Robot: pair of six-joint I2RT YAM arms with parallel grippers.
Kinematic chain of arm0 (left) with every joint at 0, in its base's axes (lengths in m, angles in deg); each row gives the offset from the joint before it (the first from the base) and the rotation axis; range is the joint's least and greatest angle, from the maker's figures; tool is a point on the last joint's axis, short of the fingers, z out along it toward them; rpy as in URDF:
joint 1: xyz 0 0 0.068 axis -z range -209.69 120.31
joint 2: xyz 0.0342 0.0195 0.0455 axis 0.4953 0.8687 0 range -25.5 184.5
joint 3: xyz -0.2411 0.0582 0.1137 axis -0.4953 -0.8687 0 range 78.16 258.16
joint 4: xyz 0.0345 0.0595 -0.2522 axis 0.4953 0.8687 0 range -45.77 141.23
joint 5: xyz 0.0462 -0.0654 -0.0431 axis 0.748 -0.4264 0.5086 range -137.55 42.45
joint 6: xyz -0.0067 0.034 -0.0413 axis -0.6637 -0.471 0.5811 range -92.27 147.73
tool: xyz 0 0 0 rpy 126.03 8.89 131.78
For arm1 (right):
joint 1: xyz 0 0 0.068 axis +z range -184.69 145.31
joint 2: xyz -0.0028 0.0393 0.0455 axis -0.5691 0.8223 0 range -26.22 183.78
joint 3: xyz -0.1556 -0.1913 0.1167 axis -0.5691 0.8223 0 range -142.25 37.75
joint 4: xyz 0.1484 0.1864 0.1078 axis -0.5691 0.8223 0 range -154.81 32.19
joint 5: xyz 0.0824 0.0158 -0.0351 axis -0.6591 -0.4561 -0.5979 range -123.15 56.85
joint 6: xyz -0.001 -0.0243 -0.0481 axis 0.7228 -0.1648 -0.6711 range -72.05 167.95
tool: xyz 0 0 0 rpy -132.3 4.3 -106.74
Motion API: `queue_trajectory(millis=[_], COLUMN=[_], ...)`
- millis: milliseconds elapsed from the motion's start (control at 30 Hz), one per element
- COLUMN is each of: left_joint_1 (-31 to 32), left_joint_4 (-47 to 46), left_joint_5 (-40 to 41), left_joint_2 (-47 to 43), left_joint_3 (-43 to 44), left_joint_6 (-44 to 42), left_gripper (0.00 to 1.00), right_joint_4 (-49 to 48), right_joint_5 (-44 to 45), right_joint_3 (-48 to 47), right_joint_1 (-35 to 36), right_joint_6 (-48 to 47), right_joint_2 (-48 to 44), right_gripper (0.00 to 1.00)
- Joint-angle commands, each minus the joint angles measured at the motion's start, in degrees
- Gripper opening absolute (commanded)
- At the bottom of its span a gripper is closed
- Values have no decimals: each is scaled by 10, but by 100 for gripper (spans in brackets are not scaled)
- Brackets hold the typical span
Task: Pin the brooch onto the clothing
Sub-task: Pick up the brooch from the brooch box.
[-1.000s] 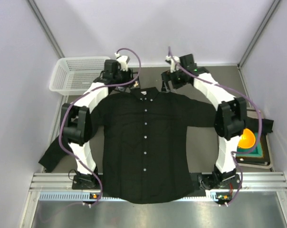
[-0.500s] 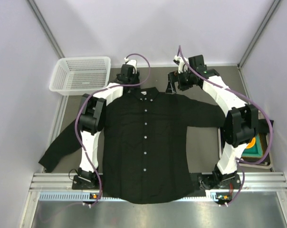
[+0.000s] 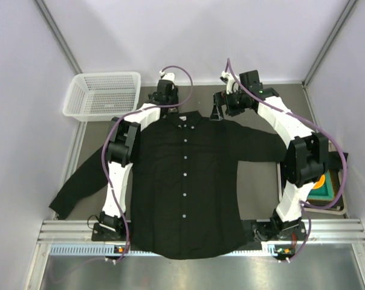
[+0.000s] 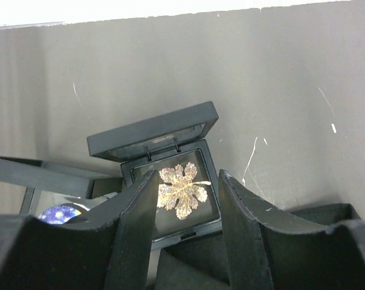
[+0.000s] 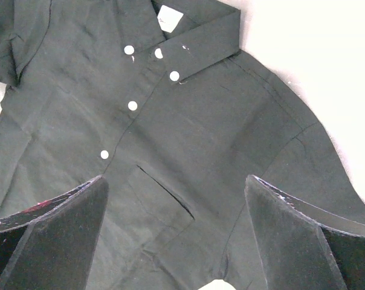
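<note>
The clothing [image 3: 185, 181], a black button-up shirt with white buttons, lies flat on the table with its collar at the far end. My left gripper [image 3: 165, 98] hovers just behind the collar. In the left wrist view a gold leaf-shaped brooch [image 4: 181, 188] rests in an open black box [image 4: 152, 130], framed between the open left gripper's [image 4: 187, 176] fingertips [image 4: 147, 181], which do not touch it. My right gripper [image 3: 217, 112] stands wide open above the clothing [image 5: 170, 121] near its chest pocket [image 5: 164, 190], right gripper [image 5: 175, 179] holding nothing.
A white mesh basket [image 3: 103, 95] sits at the far left. A dark tray [image 3: 330, 196] with something orange lies at the right edge, partly behind the right arm. A second small case with a blue item [image 4: 58, 212] sits left of the brooch box. Both sleeves spread sideways.
My left arm has swung right along the collar and its jaws have narrowed a little. The right arm shifted right and slightly toward the front, its jaws widening slightly.
</note>
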Motion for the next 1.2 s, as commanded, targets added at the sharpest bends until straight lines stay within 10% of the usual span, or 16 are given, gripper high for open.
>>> queue_trajectory(millis=[0,1167], left_joint_1=[-1,-1], left_joint_4=[-16,1], left_joint_5=[23,19], left_joint_2=[16,46], left_joint_3=[37,30], left_joint_6=[2,16], left_gripper=[49,49], right_joint_4=[-2,7], right_joint_5=[-10,-18], right_joint_3=[-10,-27], right_joint_1=[5,5], right_joint_6=[4,4], right_joint_2=[1,19], right_gripper=[93,95])
